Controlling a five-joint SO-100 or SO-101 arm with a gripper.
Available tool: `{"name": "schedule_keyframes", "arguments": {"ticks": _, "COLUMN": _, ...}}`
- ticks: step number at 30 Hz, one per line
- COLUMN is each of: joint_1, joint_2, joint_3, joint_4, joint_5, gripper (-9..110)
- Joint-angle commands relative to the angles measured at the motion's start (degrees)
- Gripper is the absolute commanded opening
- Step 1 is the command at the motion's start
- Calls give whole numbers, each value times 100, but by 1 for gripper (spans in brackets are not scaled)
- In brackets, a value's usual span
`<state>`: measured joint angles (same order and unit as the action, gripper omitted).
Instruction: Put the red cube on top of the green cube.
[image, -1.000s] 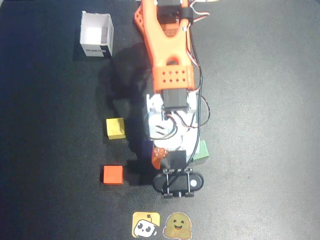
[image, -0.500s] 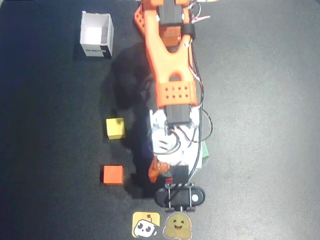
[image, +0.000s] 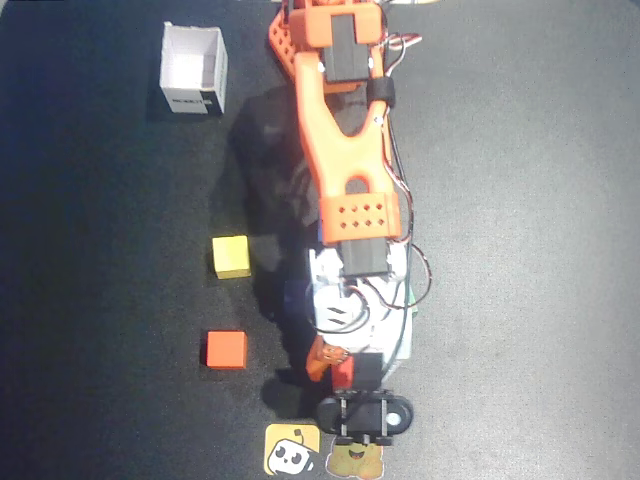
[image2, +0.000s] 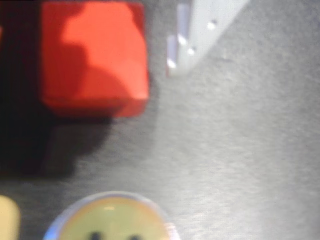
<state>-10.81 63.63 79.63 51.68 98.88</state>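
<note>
Fingers (image2: 107, 30) flank the red cube (image2: 92, 57) — squarely, edges frame-aligned.

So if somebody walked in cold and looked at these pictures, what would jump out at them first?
The orange arm stretching down the middle of the black table in the overhead view, hiding most of what lies beneath it. Next, the red cube filling the wrist view's upper left, close by a pale finger. Left of the arm lie a yellow cube, an orange cube and a white box.

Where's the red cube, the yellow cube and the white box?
red cube (image2: 92, 55), wrist view, middle of its top face
yellow cube (image: 231, 256), overhead view, middle of its top face
white box (image: 219, 70), overhead view, its right wall
</note>
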Motion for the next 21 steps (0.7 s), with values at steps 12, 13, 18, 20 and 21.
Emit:
{"name": "schedule_keyframes", "arguments": {"ticks": 12, "joint_1": -79, "joint_2": -167, "joint_3": -158, "joint_4": -211, "joint_5": 70, "gripper": 24}}
{"name": "schedule_keyframes", "arguments": {"ticks": 13, "joint_1": -79, "joint_2": -185, "joint_3": -132, "joint_4": -220, "joint_5": 88, "gripper": 24}}
{"name": "schedule_keyframes", "arguments": {"ticks": 18, "joint_1": -35, "joint_2": -193, "joint_3": 88, "joint_4": -404, "joint_5": 88, "gripper": 18}}
{"name": "schedule_keyframes", "arguments": {"ticks": 20, "joint_1": -26, "joint_2": -193, "joint_3": 105, "joint_4": -404, "joint_5": 88, "gripper": 12}}
{"name": "schedule_keyframes", "arguments": {"ticks": 21, "joint_1": -18, "joint_2": -193, "joint_3": 105, "joint_4": -404, "joint_5": 88, "gripper": 8}}
